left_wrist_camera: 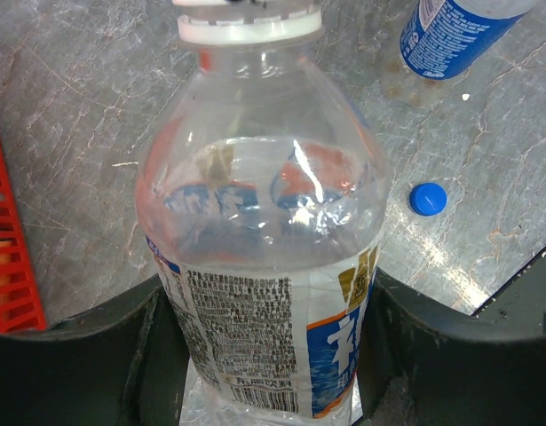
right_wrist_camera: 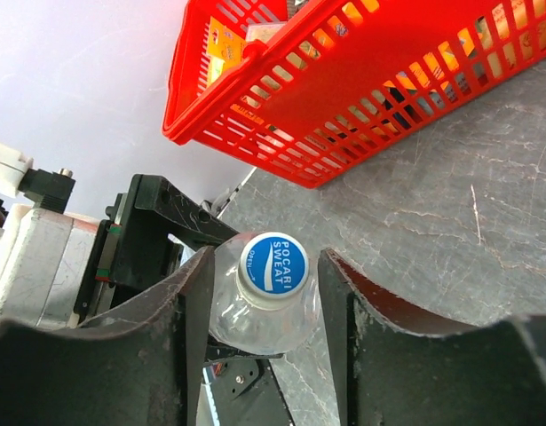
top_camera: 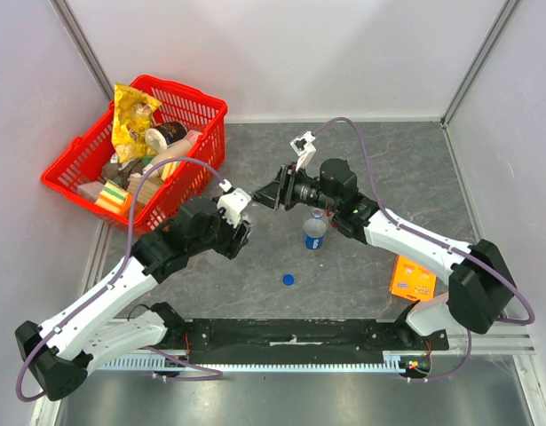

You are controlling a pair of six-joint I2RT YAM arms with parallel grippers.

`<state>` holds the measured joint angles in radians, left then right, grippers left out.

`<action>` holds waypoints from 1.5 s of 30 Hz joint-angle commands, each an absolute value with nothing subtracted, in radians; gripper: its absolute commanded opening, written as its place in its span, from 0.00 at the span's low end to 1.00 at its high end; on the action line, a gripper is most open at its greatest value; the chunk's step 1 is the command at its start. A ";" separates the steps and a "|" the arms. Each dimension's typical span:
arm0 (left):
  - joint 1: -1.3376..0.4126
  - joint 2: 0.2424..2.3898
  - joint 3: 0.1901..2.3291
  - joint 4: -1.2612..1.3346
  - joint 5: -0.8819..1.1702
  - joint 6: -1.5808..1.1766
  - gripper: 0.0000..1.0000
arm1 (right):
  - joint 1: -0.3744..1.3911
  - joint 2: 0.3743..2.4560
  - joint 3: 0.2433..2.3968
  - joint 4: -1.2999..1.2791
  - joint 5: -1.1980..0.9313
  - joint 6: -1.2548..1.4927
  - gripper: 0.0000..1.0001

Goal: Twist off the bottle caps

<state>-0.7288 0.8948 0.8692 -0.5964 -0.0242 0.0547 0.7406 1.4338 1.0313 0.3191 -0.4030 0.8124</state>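
My left gripper point(left_wrist_camera: 268, 311) is shut on the body of a clear bottle point(left_wrist_camera: 264, 231) with a pale printed label, held off the table. Its white cap with a blue centre point(right_wrist_camera: 273, 264) sits on the neck. My right gripper point(right_wrist_camera: 265, 266) faces that cap end-on, jaws open on either side of it, with a gap showing on the right side. In the top view the two grippers meet at mid-table, left point(top_camera: 241, 226) and right point(top_camera: 265, 197). A blue-labelled bottle point(top_camera: 315, 232) stands just right of them. A loose blue cap point(top_camera: 288, 279) lies on the table in front.
A red basket point(top_camera: 197, 106) full of snacks stands at the back left, close behind the held bottle. An orange packet point(top_camera: 412, 278) lies at the front right. The black rail point(top_camera: 290, 335) runs along the near edge, and walls close the sides and back.
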 commanded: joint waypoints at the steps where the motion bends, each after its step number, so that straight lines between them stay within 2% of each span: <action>1: -0.732 0.899 0.876 -0.571 -0.014 0.092 0.02 | 0.749 1.454 1.078 0.371 -0.431 0.833 0.55; 4: -0.732 0.897 0.877 -0.569 -0.014 0.091 0.02 | 0.750 1.457 1.077 0.370 -0.434 0.834 0.50; 7: -0.732 0.897 0.879 -0.571 -0.009 0.087 0.02 | 0.752 1.459 1.072 0.371 -0.437 0.836 0.41; 9: -0.732 0.896 0.879 -0.571 -0.008 0.087 0.02 | 0.750 1.457 1.066 0.377 -0.442 0.838 0.30; 11: -0.732 0.894 0.877 -0.571 -0.005 0.089 0.02 | 0.750 1.456 1.062 0.387 -0.443 0.844 0.13; 14: -0.732 0.891 0.879 -0.572 -0.005 0.087 0.02 | 0.750 1.451 1.054 0.405 -0.451 0.850 0.00; 23: -0.732 0.876 0.903 -0.580 0.083 0.078 0.02 | 0.750 1.393 0.996 0.489 -0.489 0.845 0.00; 31: -0.732 0.850 0.927 -0.580 0.256 0.063 0.02 | 0.750 1.295 0.936 0.555 -0.549 0.784 0.00; 36: -0.732 0.841 0.933 -0.577 0.437 0.058 0.02 | 0.750 1.235 0.893 0.627 -0.638 0.738 0.00; 45: -0.733 0.850 0.959 -0.542 0.885 0.055 0.02 | 0.750 1.147 0.825 0.854 -0.813 0.747 0.00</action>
<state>-0.7166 0.8303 0.9192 -0.5861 0.5629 0.0494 0.7357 1.1942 0.8330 0.6270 -0.6987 0.7429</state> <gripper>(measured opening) 0.676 0.326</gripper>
